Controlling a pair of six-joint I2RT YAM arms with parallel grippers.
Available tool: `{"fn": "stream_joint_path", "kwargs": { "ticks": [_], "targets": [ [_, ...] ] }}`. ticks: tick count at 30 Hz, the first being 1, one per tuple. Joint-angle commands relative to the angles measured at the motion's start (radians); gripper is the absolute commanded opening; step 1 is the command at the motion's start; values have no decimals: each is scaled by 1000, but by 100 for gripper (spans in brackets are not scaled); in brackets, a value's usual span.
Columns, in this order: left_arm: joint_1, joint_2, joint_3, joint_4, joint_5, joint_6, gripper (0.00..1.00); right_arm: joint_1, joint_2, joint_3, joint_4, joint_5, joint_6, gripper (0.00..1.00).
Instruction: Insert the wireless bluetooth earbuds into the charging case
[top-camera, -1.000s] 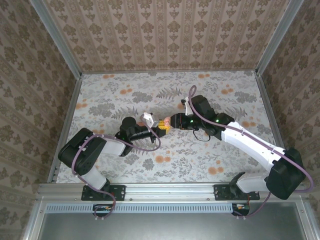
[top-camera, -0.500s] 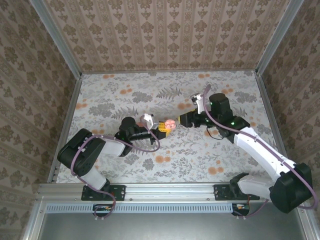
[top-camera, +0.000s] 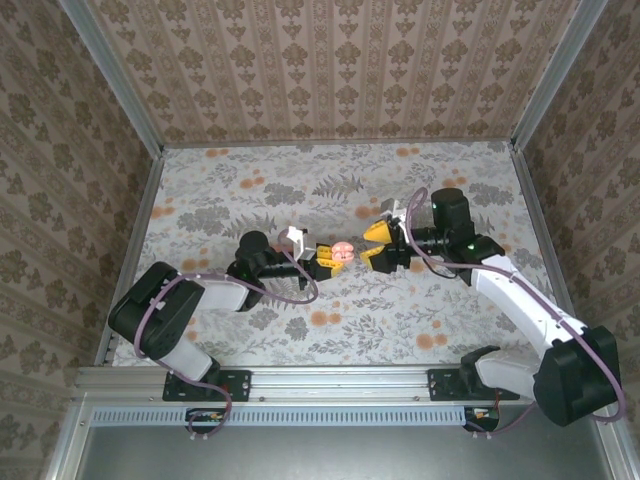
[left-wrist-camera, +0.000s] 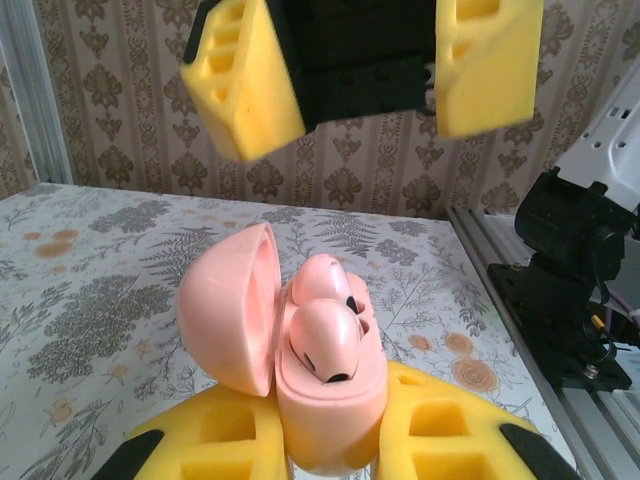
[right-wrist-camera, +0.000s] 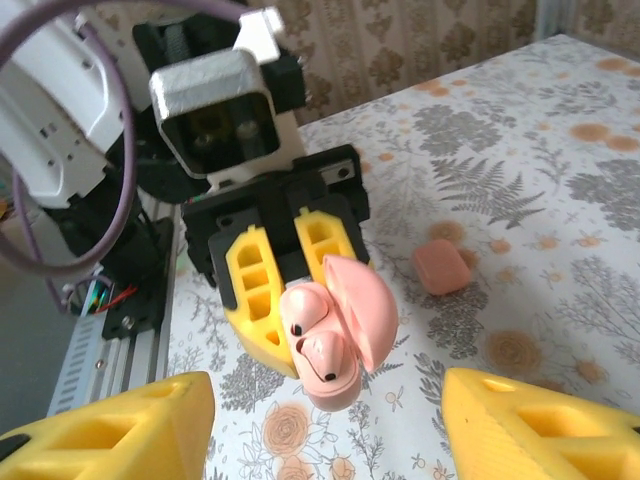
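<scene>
Floral table (top-camera: 220, 190), left hand (top-camera: 328, 260) gripping open charging case (left-wrist-camera: 330, 405), earbuds (left-wrist-camera: 325, 340) seated, right hand (top-camera: 376, 244) wide

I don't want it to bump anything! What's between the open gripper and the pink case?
Nothing in the way. In the top view, a short strip of bare flowery table lies between the right gripper and the pink case.

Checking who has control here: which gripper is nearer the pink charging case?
Left. The left gripper is shut on the charging case, holding its base with the lid open. The right gripper hangs open just to the case's right, not touching it.
</scene>
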Motion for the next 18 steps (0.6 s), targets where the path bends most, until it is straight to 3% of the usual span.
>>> {"fn": "stream_joint_path", "kwargs": {
  "ticks": [1, 18],
  "targets": [
    [-7, -23, 21, 25, 46, -9, 11, -4, 42, -14, 20, -108, -112, 63],
    [-7, -23, 29, 20, 35, -5, 11, 85, 246, 81, -41, -191, -211, 62]
  ]
}}
